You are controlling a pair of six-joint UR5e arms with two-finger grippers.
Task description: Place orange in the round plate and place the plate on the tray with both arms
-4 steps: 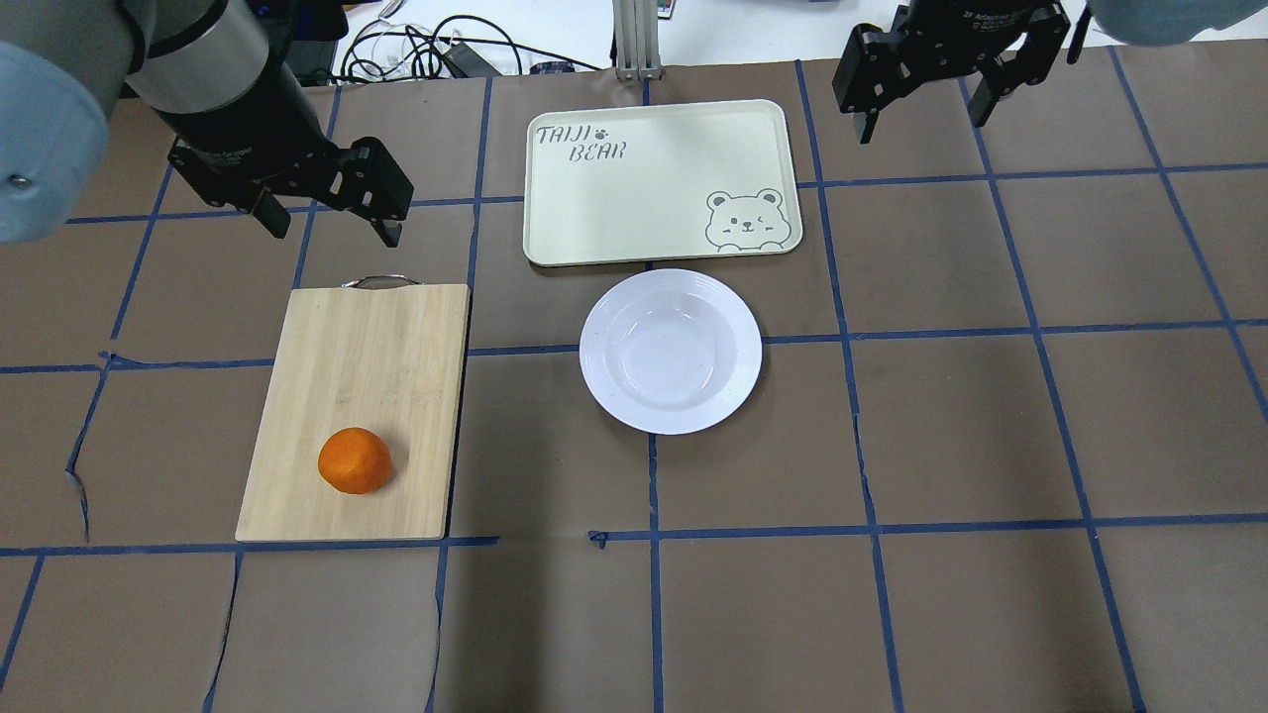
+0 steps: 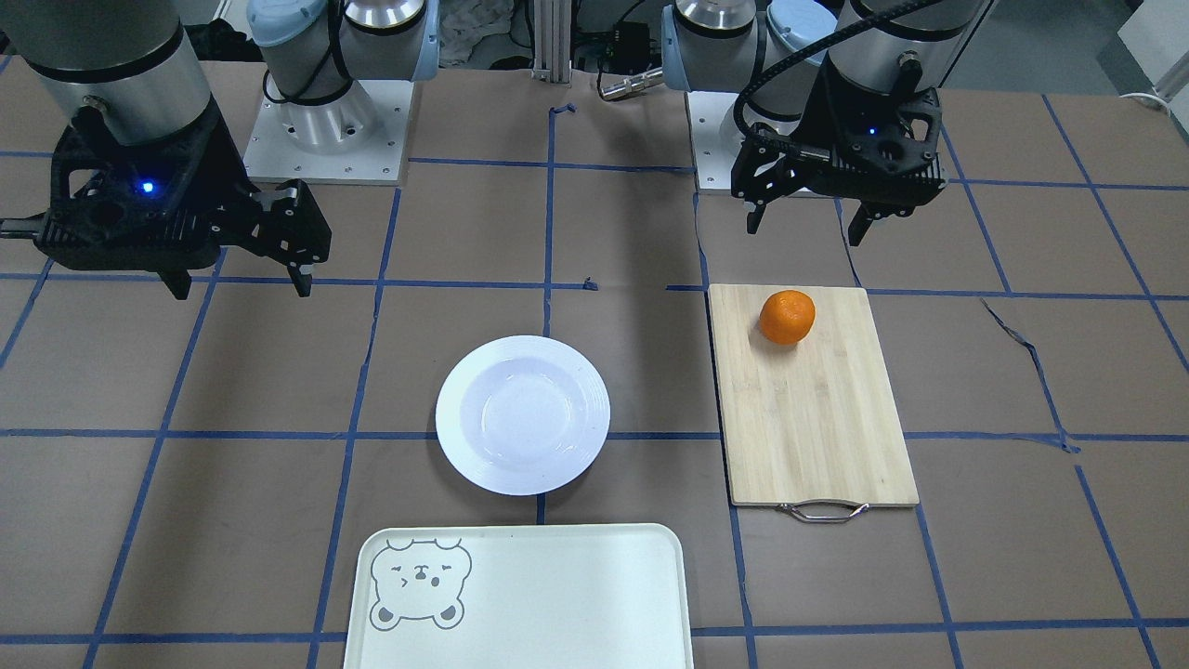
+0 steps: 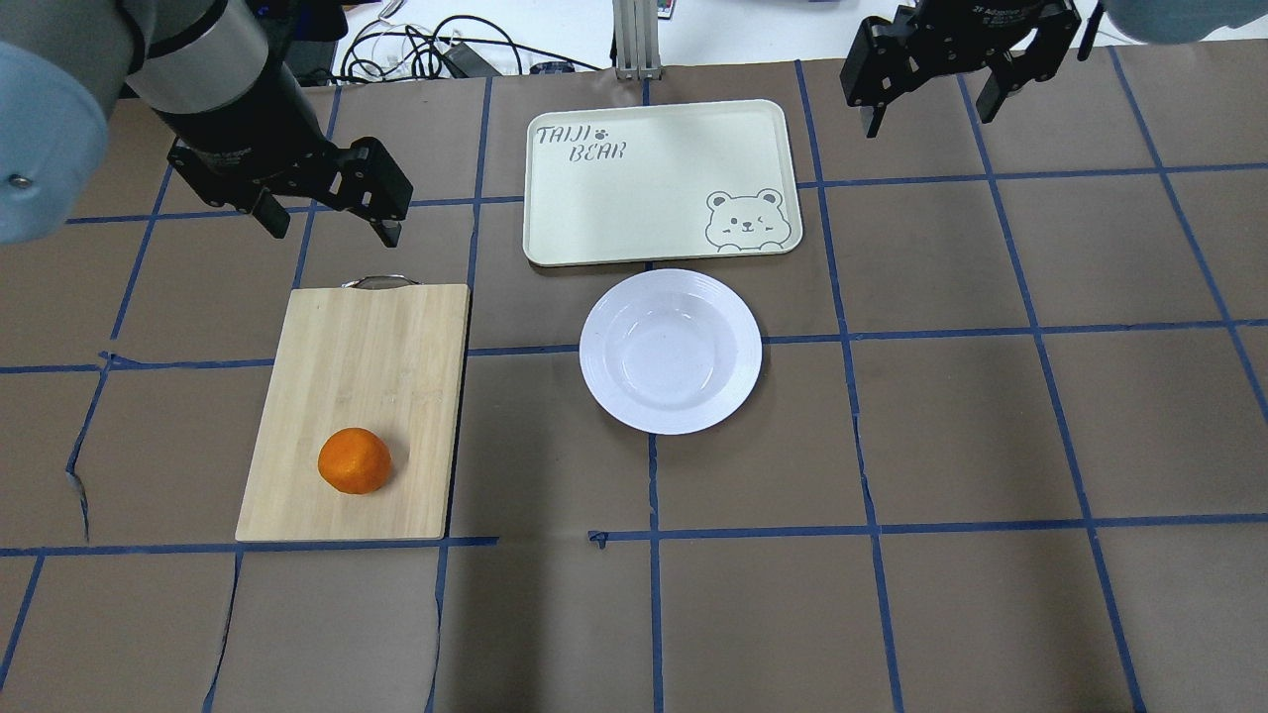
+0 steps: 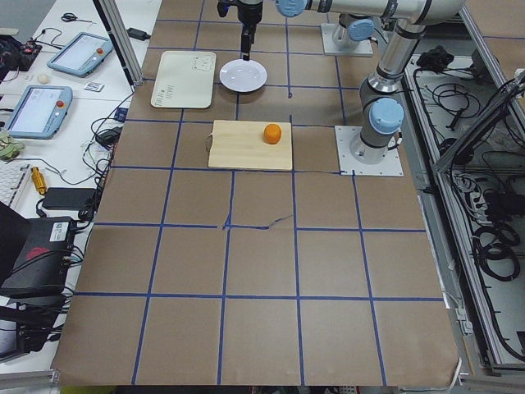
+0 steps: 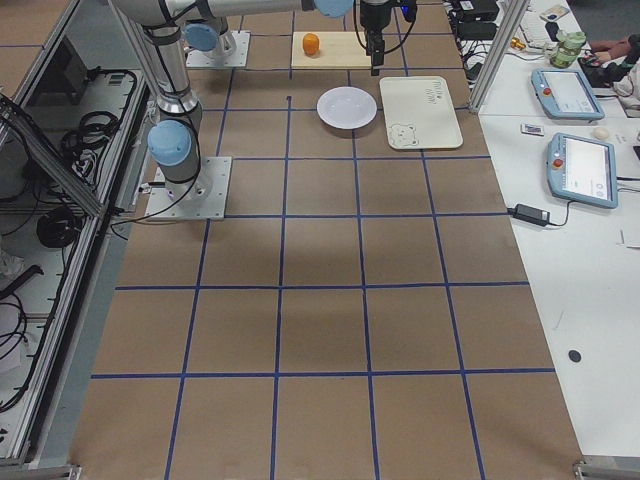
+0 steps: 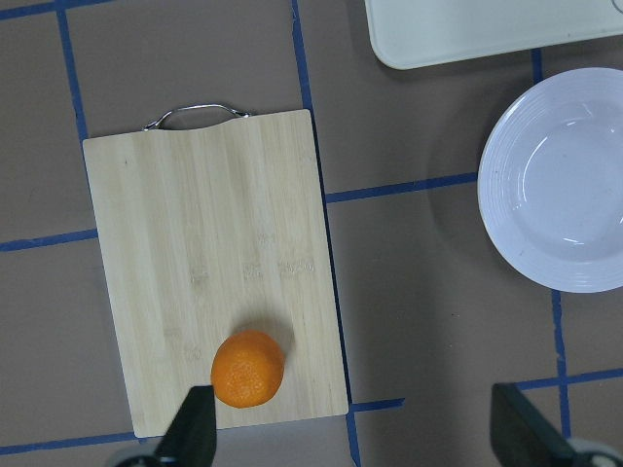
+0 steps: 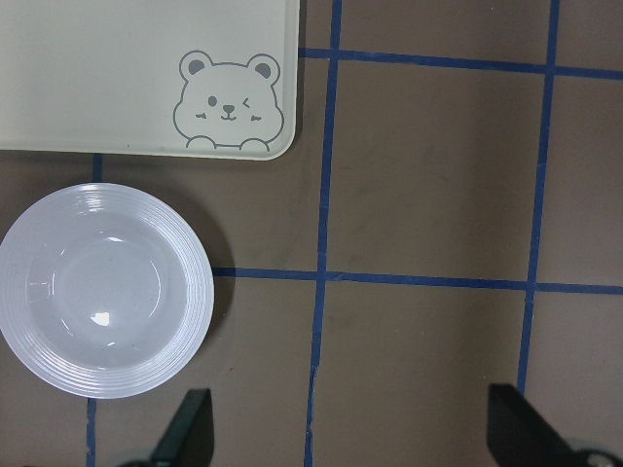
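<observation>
The orange [image 3: 355, 460] [image 2: 788, 317] [image 6: 248, 369] rests on a bamboo cutting board [image 3: 367, 386], near the board's end closest to the robot. The white round plate [image 3: 671, 352] [image 2: 523, 414] [image 7: 102, 290] lies empty at the table's middle. Just beyond it sits the cream tray [image 3: 654, 183] [image 2: 539, 604] with its bear face. My left gripper [image 3: 332, 230] [image 2: 804, 232] hangs open and empty; in the left wrist view the orange lies just ahead of its left finger. My right gripper [image 3: 929, 121] [image 2: 241, 288] is open and empty, high to the right of the tray.
The cutting board's metal handle [image 3: 376, 281] points away from the robot. Cables [image 3: 436, 50] lie past the table's far edge. The arm bases [image 2: 325, 121] stand on the robot's side. Blue tape lines cross the brown table cover.
The right gripper has shifted a little toward the far edge of the overhead view. The left gripper, orange, plate and tray have barely moved.
</observation>
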